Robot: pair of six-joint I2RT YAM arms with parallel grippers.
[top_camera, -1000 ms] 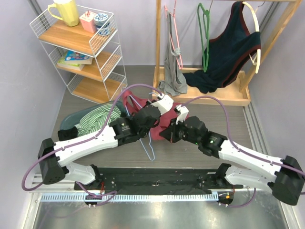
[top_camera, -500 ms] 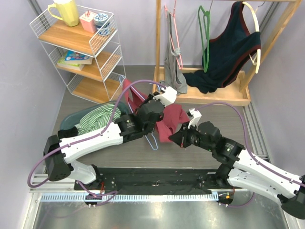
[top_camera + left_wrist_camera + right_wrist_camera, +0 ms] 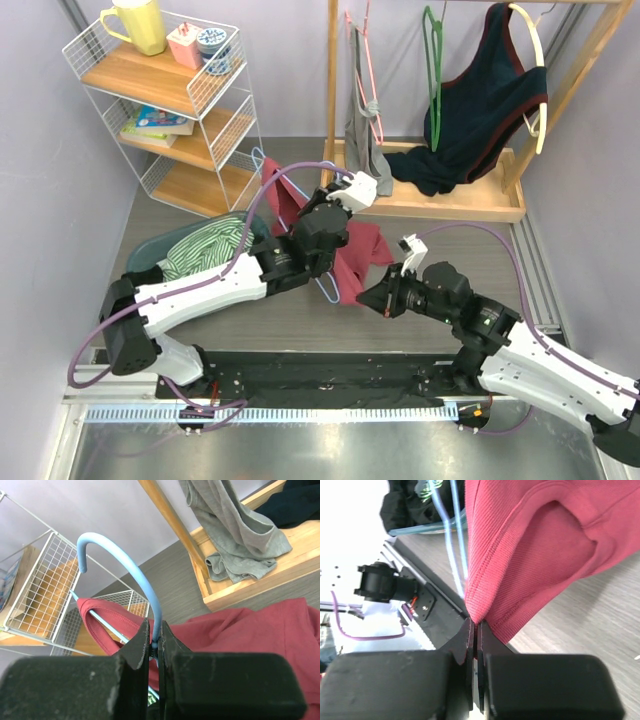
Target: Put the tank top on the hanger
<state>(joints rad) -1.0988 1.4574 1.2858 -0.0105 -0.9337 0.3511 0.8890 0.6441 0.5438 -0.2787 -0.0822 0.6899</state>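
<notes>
Looking across the grey wood tabletop (image 3: 480, 250), and the biggest thing out there is the wooden rack (image 3: 330, 90), far beyond both claws. It carries a navy garment with red trim (image 3: 480, 100), a grey garment (image 3: 365, 150) on a pink hanger (image 3: 370, 80), and a bare green hanger (image 3: 432, 70).

Off to the left of the left claw (image 3: 335, 225) stands the white wire shelf (image 3: 235, 120). Its top tier holds a yellow mug (image 3: 138, 22), a small pink item (image 3: 185, 45) and a blue-and-white cup (image 3: 215, 48). Books (image 3: 158, 122) lie one tier down, their covers too small to read.

Nearer, just left of that claw's arm, a dark tub (image 3: 150, 255) is stuffed with green striped cloth (image 3: 205, 250).

Now the tank top (image 3: 365, 245): plain maroon, finely ribbed with a stitched edge, lifted between the two claws. One strap is looped over the hanger's sloping arm to the left of the left claw, and the body spreads away to its right.

The hanger (image 3: 325, 290) is thin and light blue, its hook arching up above the left claw. That claw is clenched tight on the hanger's neck just under the hook.

And the right claw (image 3: 372, 298) is pinched shut on the tank top's stitched edge, the fabric rising straight out of its fingertips.
</notes>
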